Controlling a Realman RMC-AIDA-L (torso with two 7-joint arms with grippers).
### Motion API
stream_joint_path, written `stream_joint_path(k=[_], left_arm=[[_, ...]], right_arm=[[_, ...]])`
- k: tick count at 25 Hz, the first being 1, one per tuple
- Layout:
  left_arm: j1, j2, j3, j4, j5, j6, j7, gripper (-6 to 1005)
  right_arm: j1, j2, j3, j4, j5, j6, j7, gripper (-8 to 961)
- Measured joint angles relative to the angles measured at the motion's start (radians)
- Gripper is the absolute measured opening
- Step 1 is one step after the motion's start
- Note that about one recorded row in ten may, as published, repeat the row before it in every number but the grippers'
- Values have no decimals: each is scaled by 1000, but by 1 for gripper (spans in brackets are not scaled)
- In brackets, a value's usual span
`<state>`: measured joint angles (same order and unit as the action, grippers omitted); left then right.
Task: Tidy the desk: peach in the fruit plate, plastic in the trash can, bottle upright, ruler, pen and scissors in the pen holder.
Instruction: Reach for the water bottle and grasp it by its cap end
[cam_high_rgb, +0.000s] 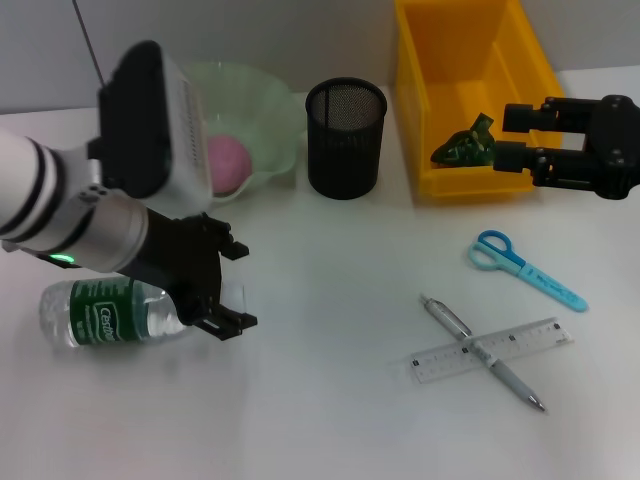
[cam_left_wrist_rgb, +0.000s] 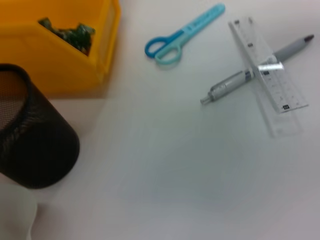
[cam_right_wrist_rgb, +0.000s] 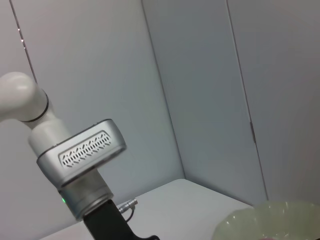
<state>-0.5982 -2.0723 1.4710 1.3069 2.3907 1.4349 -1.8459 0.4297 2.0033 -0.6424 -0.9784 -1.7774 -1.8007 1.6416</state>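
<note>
Judging by the layout, the peach is already placed in the fruit plate and the plastic in the yellow trash can at the far edge of the bench. The bottle is left lying near the left edge, straddled by the spread left tool, while the right tool is held spread and empty by the trash can. The ruler, pen and scissors are yet to be moved from the right side into the pen holder.

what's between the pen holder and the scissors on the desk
In the head view, the yellow bin's front corner juts between the pen holder and the scissors; the rest is bare desk. The left wrist view agrees.
</note>
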Motion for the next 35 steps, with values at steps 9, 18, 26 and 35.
stream_joint_path(k=[9, 18, 26, 35], left_arm=[[-54, -3, 33, -97, 49, -73, -25, 816], [-93, -6, 37, -180, 90, -104, -29, 815], [-97, -6, 40, -203, 103, -124, -35, 815], [-101, -6, 52, -224, 120, -145, -44, 814]], right_arm=[[4, 0, 1, 6, -11, 10, -1, 614], [9, -2, -3, 6, -14, 20, -2, 614], [18, -3, -5, 6, -23, 23, -1, 613], [20, -3, -5, 6, -24, 23, 3, 613]])
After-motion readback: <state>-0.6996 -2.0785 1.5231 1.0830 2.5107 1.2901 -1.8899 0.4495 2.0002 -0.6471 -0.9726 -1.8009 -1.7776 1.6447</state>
